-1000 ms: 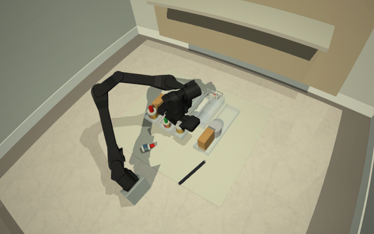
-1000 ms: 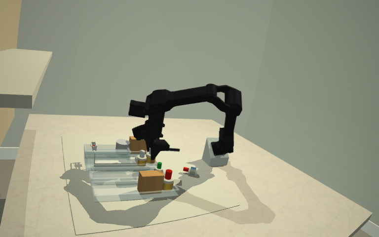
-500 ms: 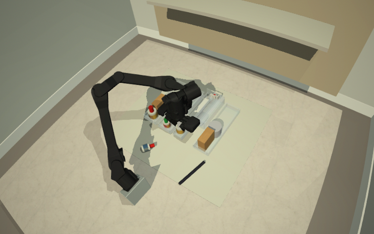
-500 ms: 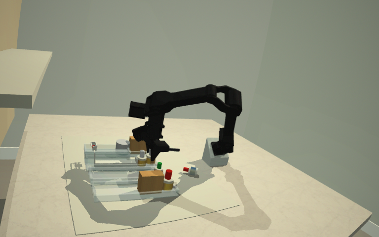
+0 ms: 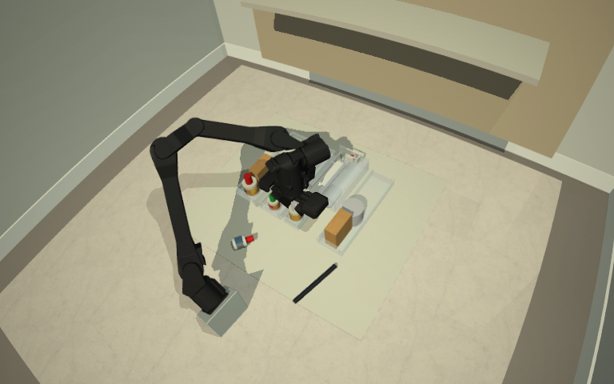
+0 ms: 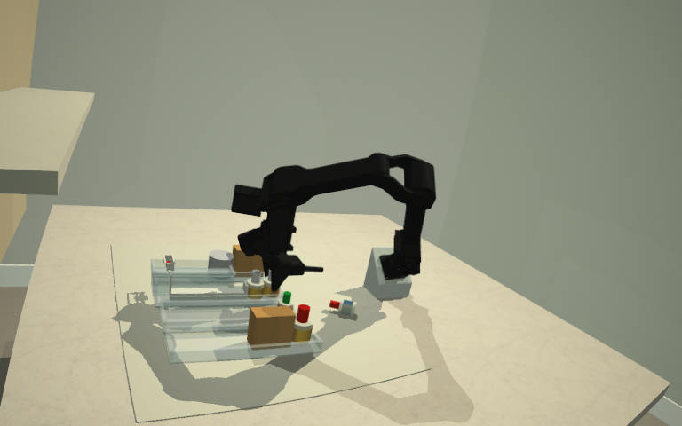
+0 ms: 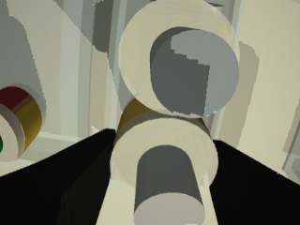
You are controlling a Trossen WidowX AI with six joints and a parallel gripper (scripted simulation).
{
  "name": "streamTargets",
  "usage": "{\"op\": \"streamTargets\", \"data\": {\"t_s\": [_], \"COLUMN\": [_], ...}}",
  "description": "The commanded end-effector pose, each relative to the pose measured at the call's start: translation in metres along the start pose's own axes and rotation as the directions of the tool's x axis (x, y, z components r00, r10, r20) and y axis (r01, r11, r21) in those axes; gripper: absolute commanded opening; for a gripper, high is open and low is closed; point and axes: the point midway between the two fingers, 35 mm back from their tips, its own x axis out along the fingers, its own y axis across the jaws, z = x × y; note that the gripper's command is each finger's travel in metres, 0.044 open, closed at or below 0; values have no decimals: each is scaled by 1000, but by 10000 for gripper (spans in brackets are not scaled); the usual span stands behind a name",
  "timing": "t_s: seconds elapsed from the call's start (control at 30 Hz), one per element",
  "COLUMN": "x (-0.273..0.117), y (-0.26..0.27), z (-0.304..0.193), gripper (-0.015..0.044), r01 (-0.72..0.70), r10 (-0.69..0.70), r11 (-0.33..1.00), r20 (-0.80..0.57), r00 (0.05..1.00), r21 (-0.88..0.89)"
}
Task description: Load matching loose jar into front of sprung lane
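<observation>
The gripper [image 5: 296, 204] [image 6: 273, 287] [image 7: 164, 141] points down at the front end of the sprung lane [image 6: 213, 297]. It is shut on a jar with a grey cap and yellow-brown body [image 5: 295, 216] [image 7: 169, 173]. The held jar looks upright, at or just above the lane floor; its base and the front stop are not clear. A matching jar [image 6: 255, 290] [image 7: 136, 56] stands directly behind it in the lane, close or touching, and is hidden by the arm in the top view. The pusher plate cannot be made out clearly.
A green-capped jar [image 5: 273, 203] [image 6: 286, 301] stands in the neighbouring lane, with a red-capped jar [image 5: 249, 186] [image 6: 302, 326] beyond. Wooden blocks [image 5: 338, 227] [image 6: 271, 326] and a grey cylinder [image 5: 354, 211] stand in outer lanes. A blue-labelled jar [image 5: 238, 242] and black rod [image 5: 315, 282] lie in front.
</observation>
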Motion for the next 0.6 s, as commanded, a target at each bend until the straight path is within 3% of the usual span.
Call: {"op": "streamTargets", "data": {"t_s": [0.0, 0.57], "x": [1, 4], "y": [1, 1], "z": [3, 0], "gripper": [0, 0], "r01": [-9, -9], "r10": [9, 9], "r11": [1000, 1000], "r20": [13, 13], "r00": [1000, 1000], "r21": [-5, -5]}}
